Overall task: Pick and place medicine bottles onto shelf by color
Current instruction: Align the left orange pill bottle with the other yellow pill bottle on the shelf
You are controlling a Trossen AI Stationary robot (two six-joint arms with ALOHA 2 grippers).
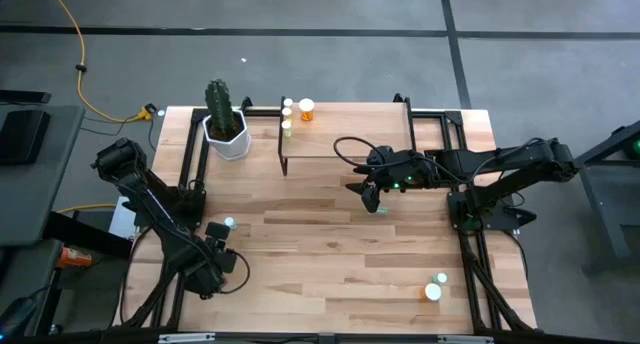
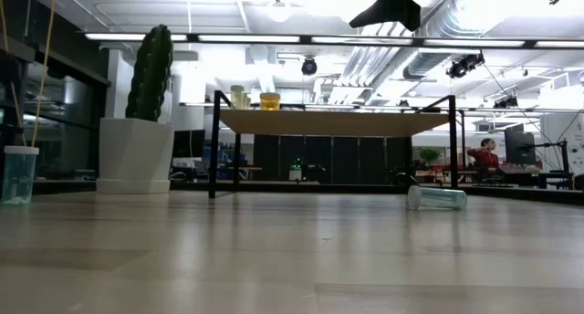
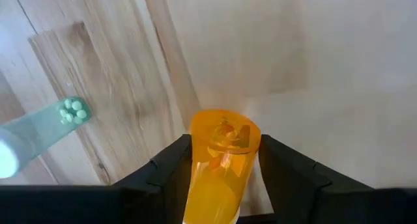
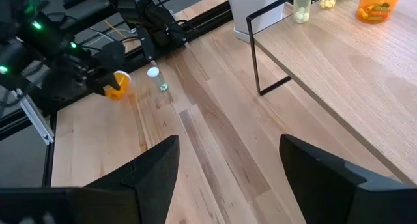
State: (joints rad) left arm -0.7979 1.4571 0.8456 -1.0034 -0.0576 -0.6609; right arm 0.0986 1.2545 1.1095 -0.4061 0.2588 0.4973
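The left gripper (image 3: pixel 221 178), low at the table's near-left, is clamped on an orange bottle (image 3: pixel 220 160) whose long axis runs forward between the fingers, the shelf (image 1: pixel 345 134) far off, while the right gripper (image 4: pixel 228 175) hangs wide beside it.

shelf (image 2: pixel 338 122) w/ 4 bottles (image 2: pixel 255 99) on top, cactus (image 2: pixel 150 73) left, pale bottle (image 2: pixel 436 198) on its side right

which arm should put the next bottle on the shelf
Left. Its claw is shut on an orange bottle, so it has one ready, though far from the shelf. The right claw hangs open and empty beside the shelf.
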